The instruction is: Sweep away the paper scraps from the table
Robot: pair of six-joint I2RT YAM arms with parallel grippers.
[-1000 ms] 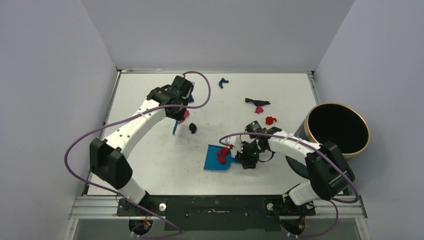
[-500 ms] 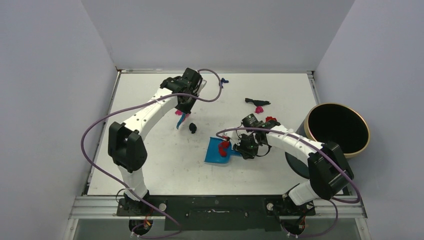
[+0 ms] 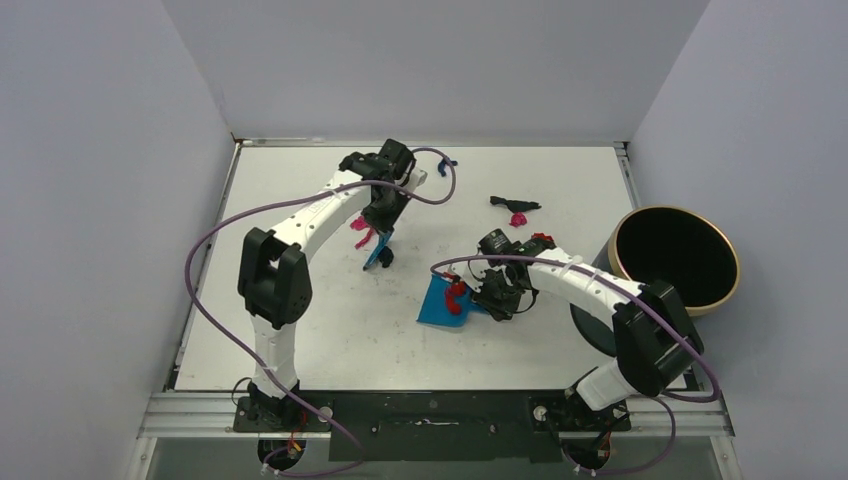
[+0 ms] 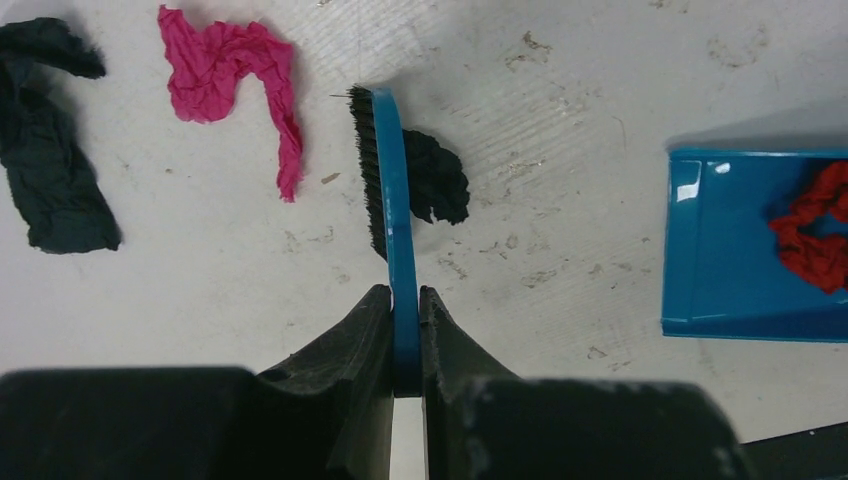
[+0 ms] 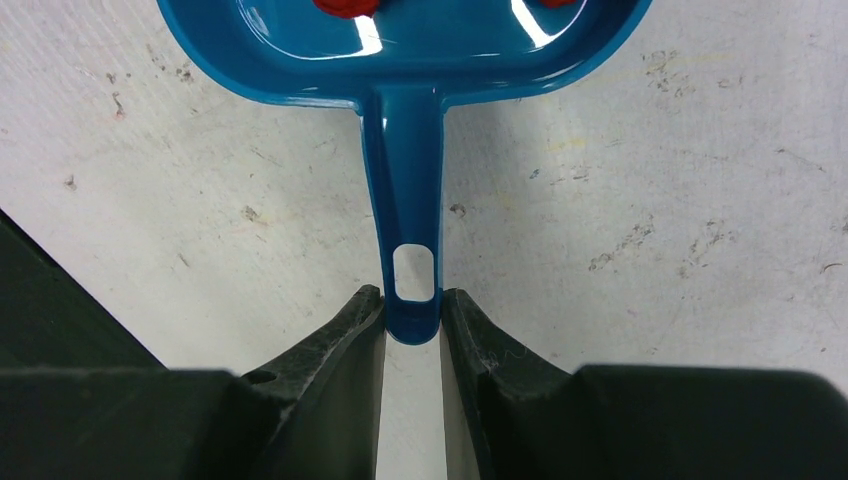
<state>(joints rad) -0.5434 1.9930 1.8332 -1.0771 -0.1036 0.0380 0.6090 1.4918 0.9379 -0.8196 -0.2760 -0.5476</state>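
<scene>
Six paper scraps [image 3: 518, 219] loose on the white table [image 3: 330, 330] in the view from above, counted one by one. One dark blue scrap [image 3: 447, 161] close to the far edge, near its middle. One long black scrap [image 3: 515, 204], with one magenta scrap just beside it, and one red scrap [image 3: 541, 239] a little nearer, partly tucked behind the right arm. All three toward the far right corner. One pink scrap [image 3: 360, 226] and one black lump [image 3: 388, 258] left of the middle.

One more dark scrap [image 4: 50, 190] in the left wrist view only, next to the pink one. Cannot tell its colour better than that.

Red bits [image 3: 456, 293] already inside the one blue dustpan [image 3: 438, 305], near the middle of the table. Two red tips peeking in at the top of the right wrist view, so maybe two bits, but hard to tell.

One small blue brush [image 4: 392, 200] with black bristles, right up against the black lump, on the side away from the dustpan.

Left gripper [image 4: 405, 295] pinching the brush handle tight between both fingers. Right gripper [image 5: 412, 300] squeezing the end of the dustpan handle, one finger on each side.

One round dark bin [image 3: 676, 208] with a gold rim, just past the right edge.
</scene>
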